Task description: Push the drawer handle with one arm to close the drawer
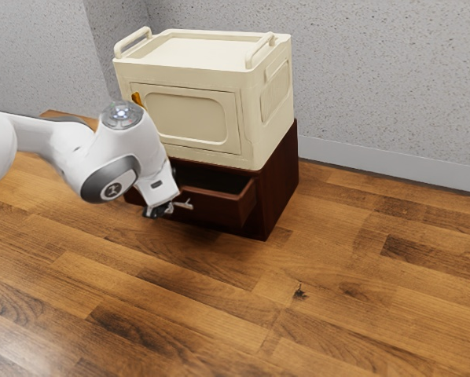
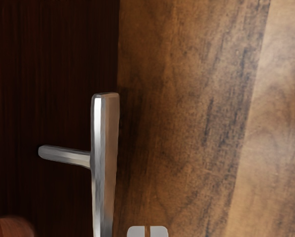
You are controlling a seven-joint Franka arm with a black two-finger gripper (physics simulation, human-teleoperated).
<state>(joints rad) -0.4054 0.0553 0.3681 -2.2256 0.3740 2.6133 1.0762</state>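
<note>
Our black two-finger gripper [image 2: 147, 231], pinched together and empty, is beside the silver bar-shaped handle [image 2: 105, 158]; we're lining up, and next must push the open dark-brown wooden drawer [image 1: 216, 210] inward.

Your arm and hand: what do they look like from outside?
My arm has smooth, rounded white links with dark grey bands. A dark disc on one joint carries a pale emblem, and a grey cap has a bluish-white bright spot. The hand is black, below a boxy white section.
</note>
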